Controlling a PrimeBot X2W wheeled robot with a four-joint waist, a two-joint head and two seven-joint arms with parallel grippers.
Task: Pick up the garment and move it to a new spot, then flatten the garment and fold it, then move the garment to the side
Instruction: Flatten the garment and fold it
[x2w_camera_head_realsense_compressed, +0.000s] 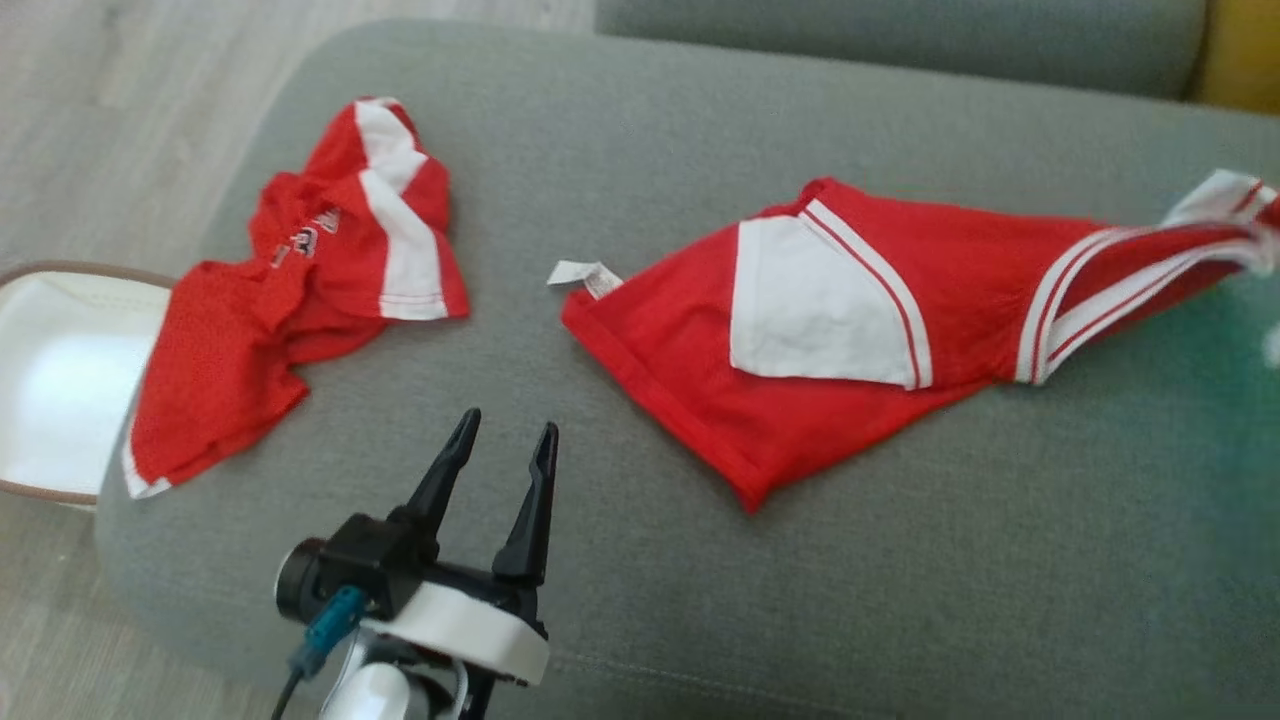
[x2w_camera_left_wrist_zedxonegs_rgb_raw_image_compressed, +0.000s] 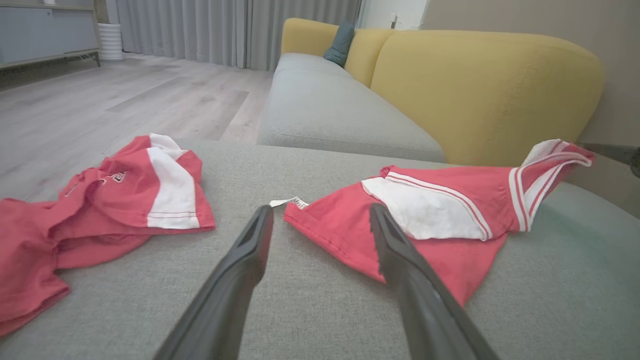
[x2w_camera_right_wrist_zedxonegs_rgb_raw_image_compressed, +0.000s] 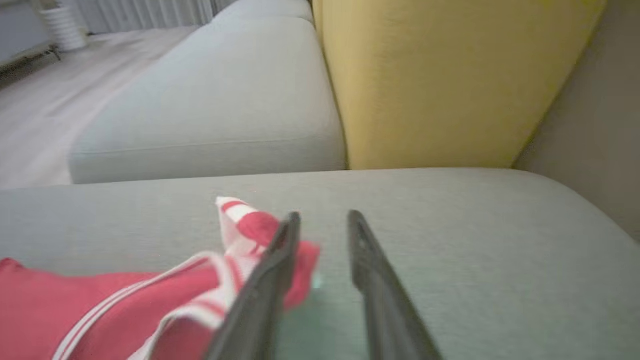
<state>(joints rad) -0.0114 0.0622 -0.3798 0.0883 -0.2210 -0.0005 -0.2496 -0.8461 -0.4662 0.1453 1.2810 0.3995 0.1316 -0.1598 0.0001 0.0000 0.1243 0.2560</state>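
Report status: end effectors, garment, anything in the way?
Left end effector open, over cushion. Right end effector parted, striped corner of garment at one finger. Second red garment lies left, apart.

The fingers (x2w_camera_right_wrist_zedxonegs_rgb_raw_image_compressed: 372, 280) stand apart beside the garment (x2w_camera_right_wrist_zedxonegs_rgb_raw_image_compressed: 100, 300).

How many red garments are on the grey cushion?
2. A crumpled garment at the cushion's left end, beside the white basket; a flatter garment right of centre. The crumpled heap could hide another.

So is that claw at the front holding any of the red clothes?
No, the left gripper stands open over the grey cushion, with nothing between its fingers.
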